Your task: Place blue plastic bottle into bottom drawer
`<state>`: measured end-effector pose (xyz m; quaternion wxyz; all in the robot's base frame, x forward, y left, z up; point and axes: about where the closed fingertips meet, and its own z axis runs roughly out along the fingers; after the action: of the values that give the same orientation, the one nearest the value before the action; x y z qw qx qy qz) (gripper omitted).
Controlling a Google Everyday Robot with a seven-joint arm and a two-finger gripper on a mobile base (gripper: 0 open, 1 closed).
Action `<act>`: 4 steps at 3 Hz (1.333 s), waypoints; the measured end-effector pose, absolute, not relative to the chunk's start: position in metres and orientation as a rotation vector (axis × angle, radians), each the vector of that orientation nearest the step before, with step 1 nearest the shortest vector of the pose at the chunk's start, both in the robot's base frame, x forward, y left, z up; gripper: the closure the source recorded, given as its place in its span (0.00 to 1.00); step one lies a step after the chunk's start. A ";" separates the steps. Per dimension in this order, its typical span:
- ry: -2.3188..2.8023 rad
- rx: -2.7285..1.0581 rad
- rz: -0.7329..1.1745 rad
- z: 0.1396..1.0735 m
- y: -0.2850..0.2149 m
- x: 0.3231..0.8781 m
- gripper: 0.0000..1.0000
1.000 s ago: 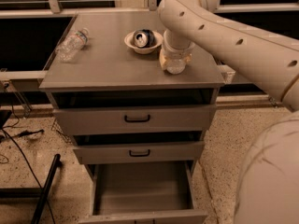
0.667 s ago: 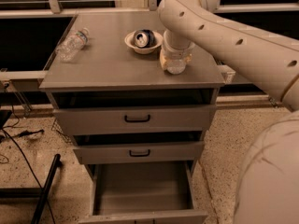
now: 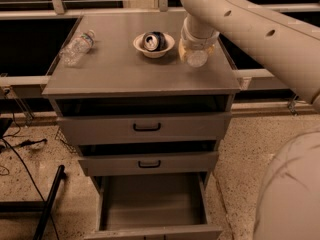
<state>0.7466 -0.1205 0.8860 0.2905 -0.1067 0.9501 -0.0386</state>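
The blue plastic bottle, stout and clear, hangs under my gripper at the right side of the grey cabinet top. The gripper comes down from above and is shut on the bottle, holding it just above the top. My arm's wrist hides the bottle's upper part and cap. The bottom drawer stands pulled open at the foot of the cabinet, its flat grey floor bare.
A white bowl holding a can sits just left of the gripper. A thinner clear bottle lies at the top's left edge. Two shallower drawers are slightly open. My base is at the lower right. A black pole lies on the floor at left.
The gripper and the blue plastic bottle have moved up and a little to the right, so the bottle is now off the cabinet top. Bowl and thin bottle have not moved.
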 end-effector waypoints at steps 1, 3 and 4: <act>2.484 -0.303 -0.120 0.926 -0.138 0.739 1.00; 2.404 -0.497 0.110 0.985 -0.200 0.671 1.00; 2.423 -0.632 0.323 0.976 -0.225 0.646 1.00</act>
<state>0.6460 -0.2252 0.9756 0.3034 -0.2385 0.9144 0.1220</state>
